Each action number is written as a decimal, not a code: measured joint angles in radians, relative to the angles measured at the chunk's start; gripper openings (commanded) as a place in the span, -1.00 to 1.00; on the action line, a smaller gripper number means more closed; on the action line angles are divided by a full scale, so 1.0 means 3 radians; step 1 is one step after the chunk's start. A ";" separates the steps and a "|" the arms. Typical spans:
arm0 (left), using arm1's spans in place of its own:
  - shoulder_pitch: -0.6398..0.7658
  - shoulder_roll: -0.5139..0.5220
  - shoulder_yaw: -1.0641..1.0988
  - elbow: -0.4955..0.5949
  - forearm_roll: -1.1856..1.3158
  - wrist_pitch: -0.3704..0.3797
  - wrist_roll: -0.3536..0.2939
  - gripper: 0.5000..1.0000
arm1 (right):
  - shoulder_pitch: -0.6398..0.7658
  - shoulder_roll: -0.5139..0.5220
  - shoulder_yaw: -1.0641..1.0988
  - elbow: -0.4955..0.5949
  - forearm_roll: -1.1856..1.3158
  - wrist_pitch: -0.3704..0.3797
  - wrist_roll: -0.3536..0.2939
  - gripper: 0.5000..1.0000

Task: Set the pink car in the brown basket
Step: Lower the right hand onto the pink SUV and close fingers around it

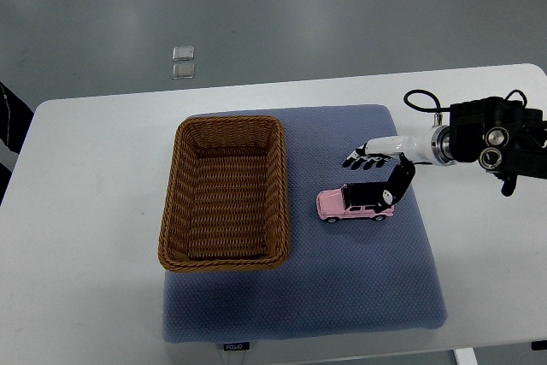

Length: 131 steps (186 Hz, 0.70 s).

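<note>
Not started really: pink car [354,204] on the blue mat [359,288] just right of the empty brown basket [224,194], right hand [376,168] spread wide over its roof, grasp and transfer pending.

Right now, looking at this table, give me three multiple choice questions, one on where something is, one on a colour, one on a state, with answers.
1. Where is the car?
A. in the basket
B. on the blue mat, right of the basket
C. on the floor

2. What colour is the car's roof?
A. black
B. white
C. yellow

3. What is the right hand doing?
A. lifting the car high
B. open over the car's rear end
C. resting in the basket

Answers:
1. B, it sits on the mat beside the basket.
2. A, dark top over pink body.
3. B, fingers spread, car on the mat.
</note>
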 measured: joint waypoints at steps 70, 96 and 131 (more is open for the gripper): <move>0.0000 0.0000 0.0000 -0.0001 0.0000 0.0000 0.0000 1.00 | -0.0182 0.0145 -0.0003 -0.0070 -0.0249 -0.0137 0.0000 0.35; 0.0000 0.0000 0.0000 -0.0001 0.0000 0.0000 0.0000 1.00 | -0.0185 0.0205 -0.0003 -0.0082 -0.0262 -0.0141 0.0000 0.13; 0.0000 0.0000 0.0000 -0.0001 0.0000 0.0000 -0.0001 1.00 | -0.0189 0.0265 -0.0003 -0.0086 -0.0370 -0.0133 0.0003 -0.43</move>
